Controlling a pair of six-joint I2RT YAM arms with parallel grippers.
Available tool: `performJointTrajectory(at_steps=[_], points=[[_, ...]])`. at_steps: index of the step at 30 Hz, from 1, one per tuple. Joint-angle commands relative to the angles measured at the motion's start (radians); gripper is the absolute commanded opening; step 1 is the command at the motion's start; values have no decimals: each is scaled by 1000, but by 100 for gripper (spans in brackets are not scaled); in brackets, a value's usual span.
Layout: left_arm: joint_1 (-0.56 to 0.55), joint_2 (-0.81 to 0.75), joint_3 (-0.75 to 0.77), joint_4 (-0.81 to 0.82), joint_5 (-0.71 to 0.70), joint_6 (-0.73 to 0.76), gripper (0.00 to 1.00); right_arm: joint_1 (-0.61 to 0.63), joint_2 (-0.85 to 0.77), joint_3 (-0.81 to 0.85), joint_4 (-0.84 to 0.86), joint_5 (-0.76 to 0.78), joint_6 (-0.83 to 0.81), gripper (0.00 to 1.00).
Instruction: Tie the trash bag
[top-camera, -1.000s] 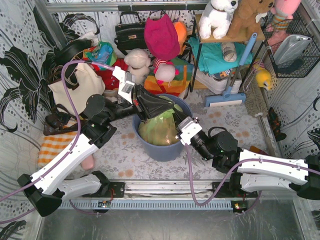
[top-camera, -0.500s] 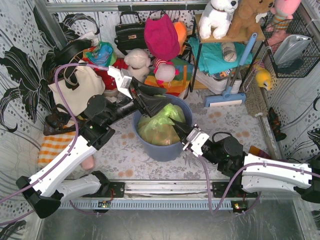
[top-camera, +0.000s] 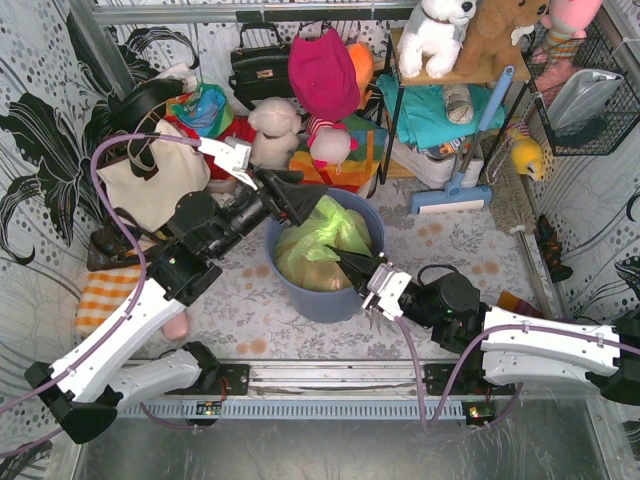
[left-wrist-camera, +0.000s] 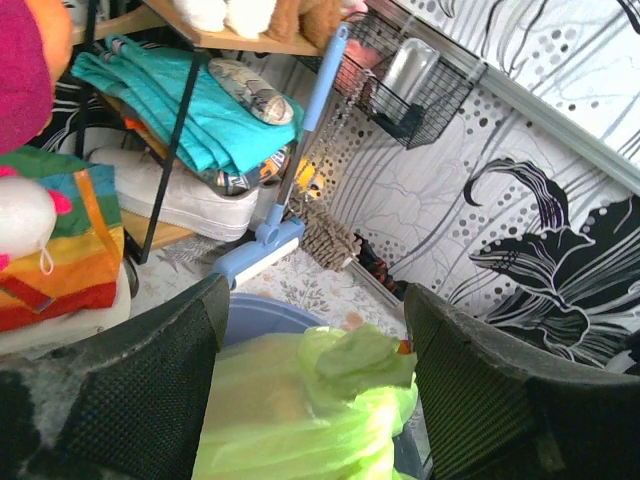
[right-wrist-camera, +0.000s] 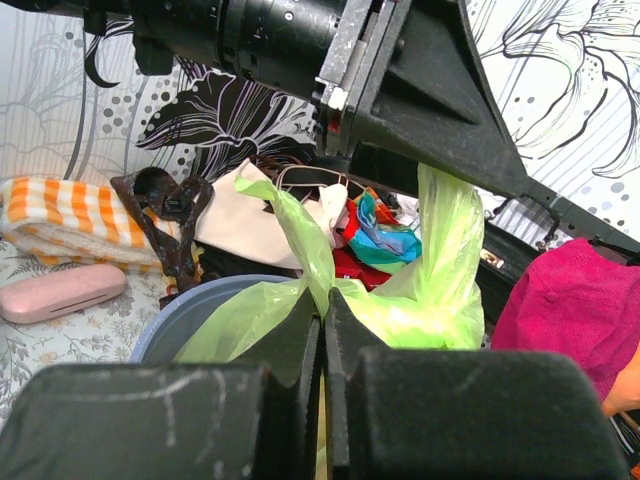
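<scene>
Lime-green trash bag (top-camera: 318, 240) seated in a round blue-grey bin (top-camera: 325, 300) at the middle of the floral tabletop (top-camera: 450, 240), left gripper (top-camera: 305, 205) held at the bag's far-left top with jaws parted, right gripper (top-camera: 340, 258) closed, its tip set against the bag's near-right side, cream tote bag (top-camera: 150, 180) seen towards the far-left corner

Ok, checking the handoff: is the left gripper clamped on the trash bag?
No, the left wrist view shows the left gripper with jaws wide apart and the trash bag lying unpinched in the gap between them.

no readable text, label, brand, number or sign on anything in these three views
</scene>
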Motion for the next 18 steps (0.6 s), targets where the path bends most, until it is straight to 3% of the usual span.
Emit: performJointTrajectory(at_steps=[1,14,18], points=[[4,-72,-49,-2,-111,-97,81,-4,3,16,26,-22,27,0],[5,-49,-245,508,245,-310,80,-4,23,19,38,-26,23,0],[4,-16,-241,579,341,-321,77,-4,25,17,46,-27,27,0]])
